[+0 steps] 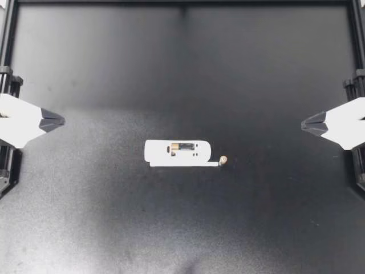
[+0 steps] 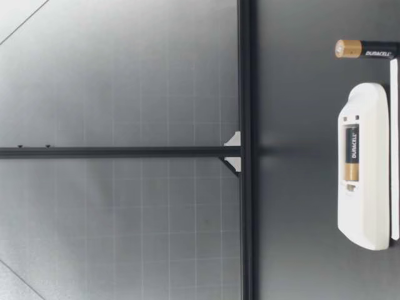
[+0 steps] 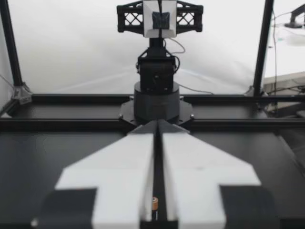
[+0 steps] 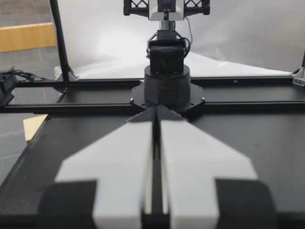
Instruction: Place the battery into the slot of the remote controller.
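Remote controller [image 1: 181,152]: one, white; batteries: two; grippers: two.
Slot battery [image 1: 182,148] lies in the remote controller's slot [image 2: 351,185]. Loose battery [image 1: 223,160] stands upright on the table [image 1: 171,228], just beside the remote controller's end toward the right gripper [image 1: 308,123]. Left gripper [image 1: 57,121] and right gripper sit well apart from the remote controller on opposite sides, each with fingers pressed together.

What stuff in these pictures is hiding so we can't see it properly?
Left wrist view: my left gripper's shut fingers cover the remote; only a gold sliver shows between them, and I cannot tell which battery it is.
Right wrist view: my right gripper's fingers hide the remote too.
Top view: loose battery too small for detail.
Low view: no grippers show; thin white strip beside the remote, unclear what it is.
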`<state>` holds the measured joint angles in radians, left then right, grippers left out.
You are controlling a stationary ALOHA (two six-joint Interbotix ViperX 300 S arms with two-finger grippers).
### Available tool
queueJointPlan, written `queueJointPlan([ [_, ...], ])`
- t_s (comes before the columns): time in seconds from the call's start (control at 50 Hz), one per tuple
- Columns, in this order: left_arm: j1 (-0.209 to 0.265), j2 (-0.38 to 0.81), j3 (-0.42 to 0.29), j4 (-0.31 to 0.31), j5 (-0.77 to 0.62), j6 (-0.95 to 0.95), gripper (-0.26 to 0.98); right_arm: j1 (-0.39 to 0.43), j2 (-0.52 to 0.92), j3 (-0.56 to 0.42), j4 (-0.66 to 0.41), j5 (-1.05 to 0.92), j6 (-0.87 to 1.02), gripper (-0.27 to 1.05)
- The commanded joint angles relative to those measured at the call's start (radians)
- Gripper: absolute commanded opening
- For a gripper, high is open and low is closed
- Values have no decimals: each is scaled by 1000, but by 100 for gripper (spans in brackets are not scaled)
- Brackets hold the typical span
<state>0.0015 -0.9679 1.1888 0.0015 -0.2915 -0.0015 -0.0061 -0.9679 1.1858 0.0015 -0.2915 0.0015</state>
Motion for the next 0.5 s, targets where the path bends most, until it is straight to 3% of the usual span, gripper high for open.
queueJointPlan([
  [0.0,-15,12,-29,0,-26,2,-13,0,12,-26,-5,-12,2,-12],
  [0.24,-15,14,-2,0,-94,3,-13,-2,95,-86,0,34,14,-13],
  [0.48,-15,29,23,0,-124,0,-13,-2,316,-247,3,295,12,-13],
])
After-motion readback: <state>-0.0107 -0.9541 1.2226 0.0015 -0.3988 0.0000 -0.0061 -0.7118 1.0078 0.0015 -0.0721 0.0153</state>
